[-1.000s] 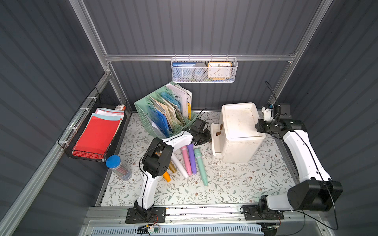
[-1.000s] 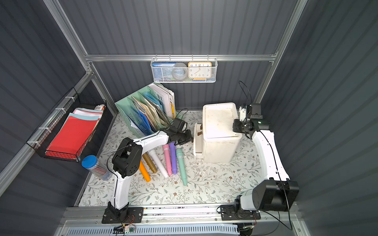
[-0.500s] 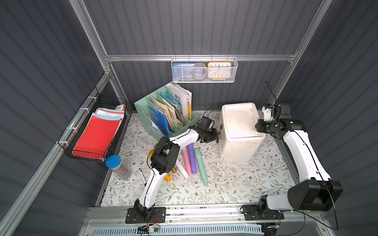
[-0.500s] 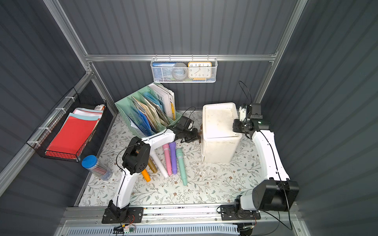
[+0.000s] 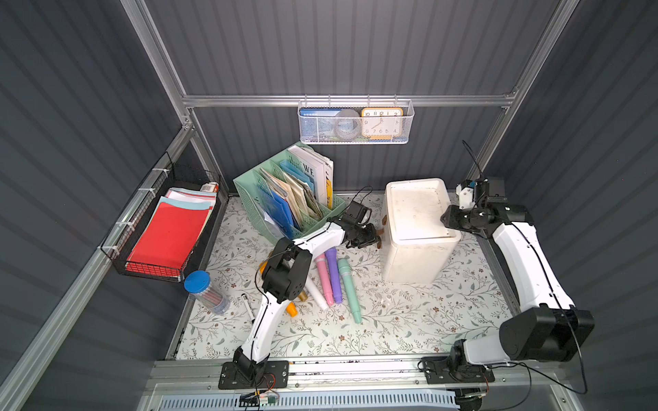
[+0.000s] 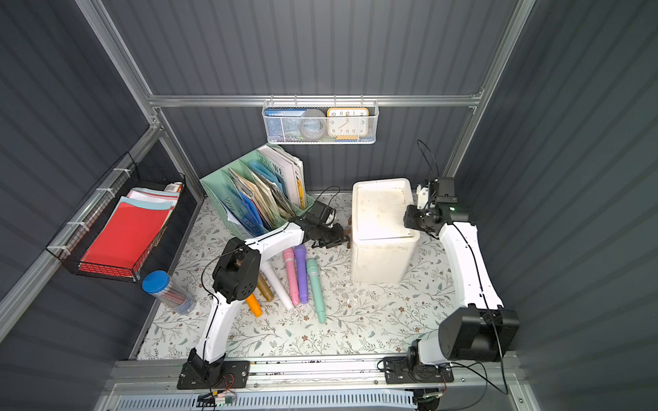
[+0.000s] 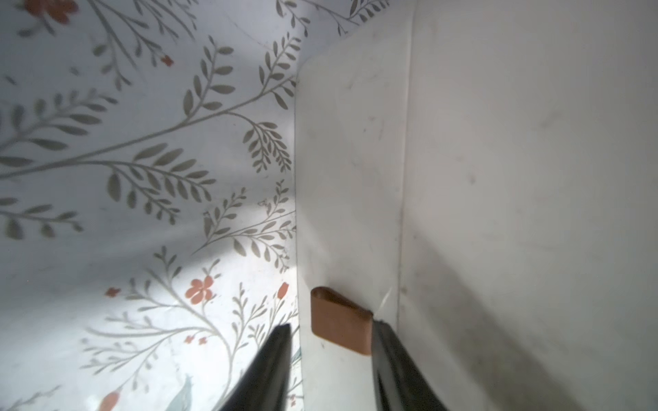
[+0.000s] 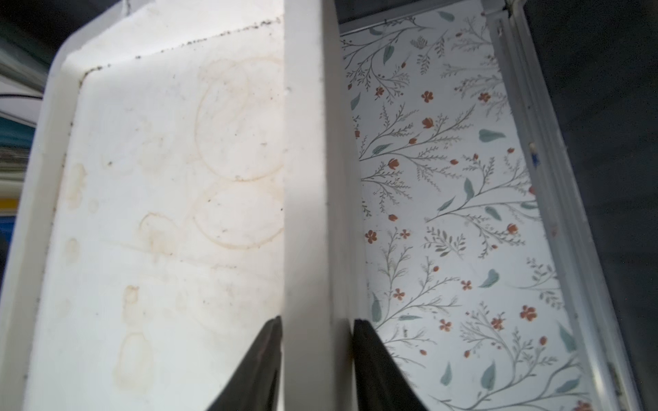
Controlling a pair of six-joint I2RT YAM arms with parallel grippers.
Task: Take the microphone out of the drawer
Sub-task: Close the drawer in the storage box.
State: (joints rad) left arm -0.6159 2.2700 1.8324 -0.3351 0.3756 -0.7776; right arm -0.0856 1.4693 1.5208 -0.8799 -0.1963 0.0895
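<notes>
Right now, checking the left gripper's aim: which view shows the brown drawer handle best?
The left wrist view: the brown handle sits close on the drawer front, between the left gripper's open fingers. Both top views show only a brown speck beside that gripper; the right wrist view misses it.

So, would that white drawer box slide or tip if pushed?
Likely slides: the drawer box looks like light plastic on a smooth mat. It's tall, so a high push might tip it. The right gripper straddling its rim could steady it.
</notes>
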